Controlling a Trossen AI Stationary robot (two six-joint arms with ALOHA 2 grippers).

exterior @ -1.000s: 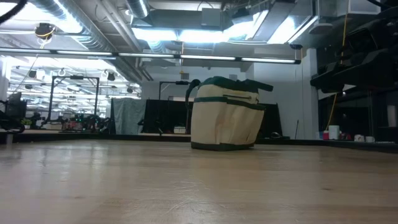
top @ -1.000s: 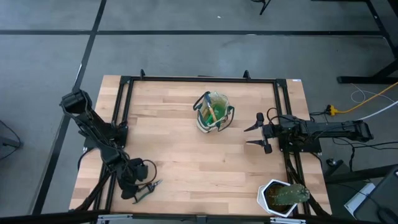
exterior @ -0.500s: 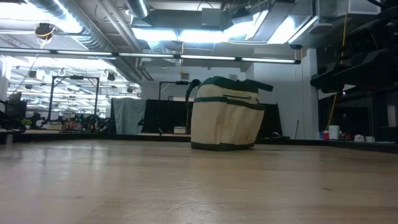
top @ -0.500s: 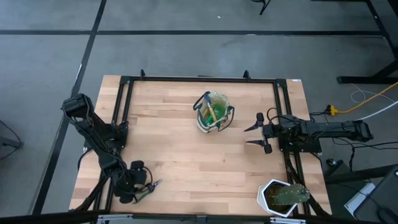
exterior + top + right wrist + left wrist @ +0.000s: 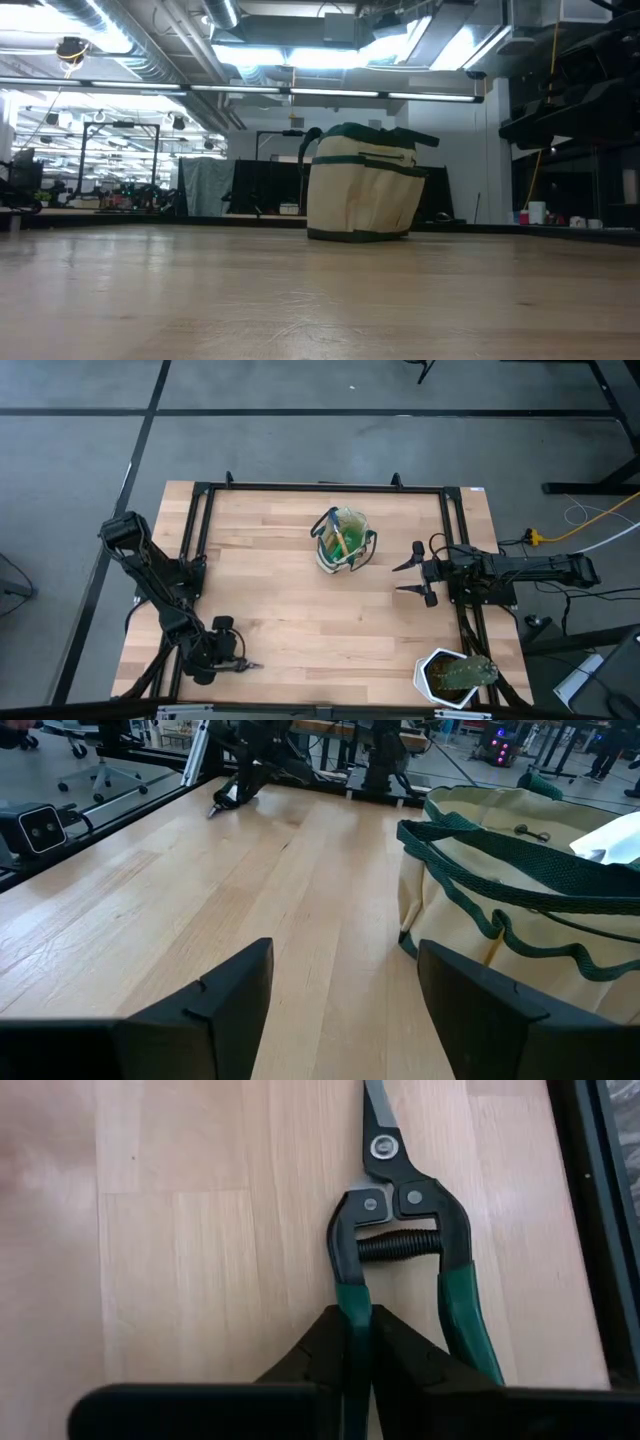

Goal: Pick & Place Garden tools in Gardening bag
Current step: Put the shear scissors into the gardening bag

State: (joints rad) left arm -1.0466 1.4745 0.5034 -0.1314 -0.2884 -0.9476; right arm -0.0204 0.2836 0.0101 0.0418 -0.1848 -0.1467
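Observation:
The pruning shears, with black arms, green grips and a silver blade, lie flat on the wooden table at its near left corner. Only their tip shows in the high view. My left gripper is shut on one of the handles. The tan-and-cream gardening bag stands upright on its base at the far middle of the table, with green things inside; the low view shows it too. My right gripper waits open to the right of the bag, touching nothing. My left gripper pinches one handle of the shears at its green grip between its two fingers. The fingers slant down from the handle end and lie along the handle. The other handle stays outside the fingers. The shears lie flat on the table.
A white pot with a green plant stands at the near right corner. A black metal frame runs round the table's edges, close beside the shears. Bare wood lies between the shears and the bag.
My left gripper has gone a little toward the table's near edge and down onto the shears, rolling its wrist, and has taken hold of a handle. The shears' handles, seen beside the gripper a second ago, are now covered by it.

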